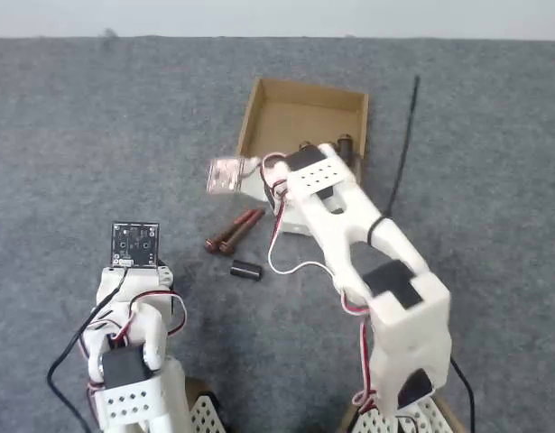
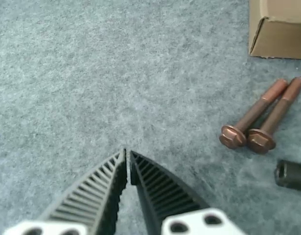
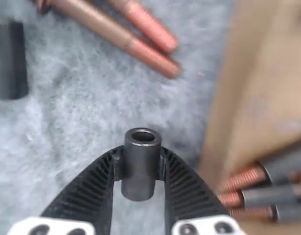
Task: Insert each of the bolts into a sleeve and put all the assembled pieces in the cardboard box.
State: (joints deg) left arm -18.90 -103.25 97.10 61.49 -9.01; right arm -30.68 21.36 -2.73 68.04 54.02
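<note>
My right gripper [image 3: 140, 155] is shut on a short black sleeve [image 3: 140, 171], held upright just above the carpet beside the cardboard box [image 3: 248, 98]. Two copper bolts [image 3: 140, 29] lie side by side beyond it, and a second black sleeve [image 3: 8, 58] lies near them. Several assembled bolt-and-sleeve pieces [image 3: 267, 200] rest inside the box. My left gripper [image 2: 127, 155] is shut with nothing in it, low over bare carpet, some way from the bolts [image 2: 258, 120] and the loose sleeve [image 2: 291, 175]. In the high view the bolts [image 1: 234, 230] and loose sleeve [image 1: 245, 270] lie in front of the box [image 1: 259, 113].
Grey carpet covers the whole table. The right arm [image 1: 367, 244] stretches diagonally from the near right up to the box's front left corner. The left arm [image 1: 133, 316] stays folded at the near left. A black cable [image 1: 403, 144] runs past the box's right side.
</note>
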